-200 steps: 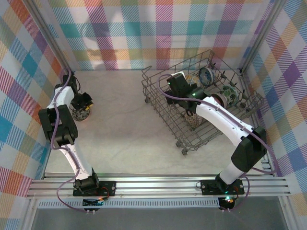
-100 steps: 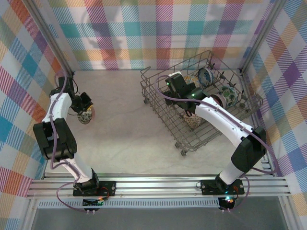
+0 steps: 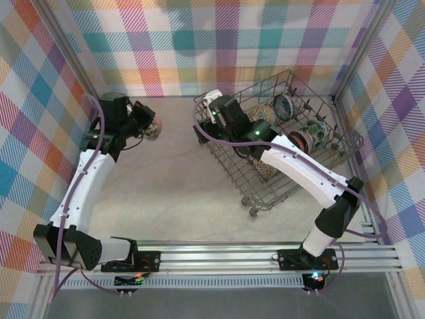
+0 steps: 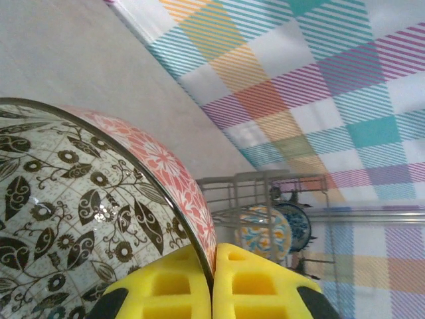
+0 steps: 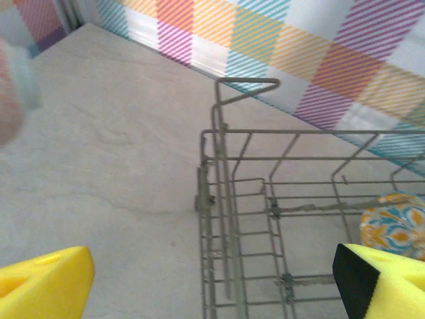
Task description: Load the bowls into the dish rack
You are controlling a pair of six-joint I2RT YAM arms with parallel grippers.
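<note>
My left gripper (image 3: 147,123) is shut on the rim of a bowl (image 3: 155,127) and holds it in the air left of the dish rack (image 3: 226,165). In the left wrist view the yellow fingers (image 4: 179,282) of the left gripper (image 4: 212,269) pinch the bowl (image 4: 80,193), which has dark flowers inside and coral outside. My right gripper (image 3: 210,109) hangs open over the rack's far left corner (image 5: 222,193), its fingers (image 5: 43,286) wide apart around nothing. Inside the rack stand a blue bowl (image 3: 286,104), an orange-teal bowl (image 3: 316,132) and a beige lattice bowl (image 3: 266,170).
Plaid walls close in the table on three sides. The rack fills the right half and reaches close to the right wall. Bare table (image 3: 166,186) lies between the two arms. The orange-teal bowl (image 5: 392,226) shows at the right edge of the right wrist view.
The left gripper closed on the bowl at the left wall, lifted it and carried it right and towards the back. The right gripper moved left to the rack's corner.
</note>
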